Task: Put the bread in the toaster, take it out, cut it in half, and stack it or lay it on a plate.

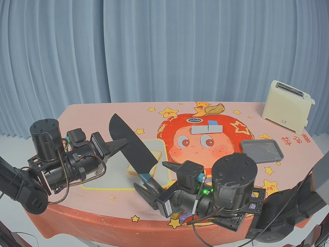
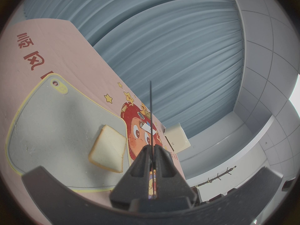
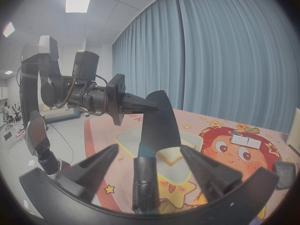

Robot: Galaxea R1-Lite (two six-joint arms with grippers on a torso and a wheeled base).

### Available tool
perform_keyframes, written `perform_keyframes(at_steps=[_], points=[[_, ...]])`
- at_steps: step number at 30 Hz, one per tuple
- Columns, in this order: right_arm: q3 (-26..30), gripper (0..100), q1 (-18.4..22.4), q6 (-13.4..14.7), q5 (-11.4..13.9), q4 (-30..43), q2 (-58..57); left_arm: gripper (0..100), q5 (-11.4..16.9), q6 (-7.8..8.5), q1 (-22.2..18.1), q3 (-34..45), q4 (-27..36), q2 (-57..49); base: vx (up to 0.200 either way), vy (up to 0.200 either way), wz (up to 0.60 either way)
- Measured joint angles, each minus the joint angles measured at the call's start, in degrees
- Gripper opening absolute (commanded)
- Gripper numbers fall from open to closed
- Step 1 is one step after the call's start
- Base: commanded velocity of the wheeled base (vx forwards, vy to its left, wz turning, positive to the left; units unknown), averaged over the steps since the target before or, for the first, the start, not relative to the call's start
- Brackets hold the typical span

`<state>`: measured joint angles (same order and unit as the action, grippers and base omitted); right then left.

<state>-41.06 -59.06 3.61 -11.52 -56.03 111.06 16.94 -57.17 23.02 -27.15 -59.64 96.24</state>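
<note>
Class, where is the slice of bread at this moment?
In the head view the slice of bread lies at the right end of the cutting board, left of centre on the table, partly hidden behind the knife.

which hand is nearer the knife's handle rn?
Right. The right hand is open around the knife handle; the left hand is shut on the blade, farther from the handle.

A pink cartoon-printed tablecloth (image 1: 89, 117) bears two grey blocks (image 1: 206, 129) beside a small blue piece (image 1: 212, 122), blue curtain (image 1: 171, 35) behind.
</note>
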Motion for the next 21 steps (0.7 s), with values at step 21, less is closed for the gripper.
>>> perform_keyframes(at_steps=[21], points=[[4.38, 100, 3.28, 17.63, 0.35, -4.38, -10.90, 0, 0.00, -1.61, 0.18, -0.38, -2.17, -0.41, 0.000, 0.000, 0.00]])
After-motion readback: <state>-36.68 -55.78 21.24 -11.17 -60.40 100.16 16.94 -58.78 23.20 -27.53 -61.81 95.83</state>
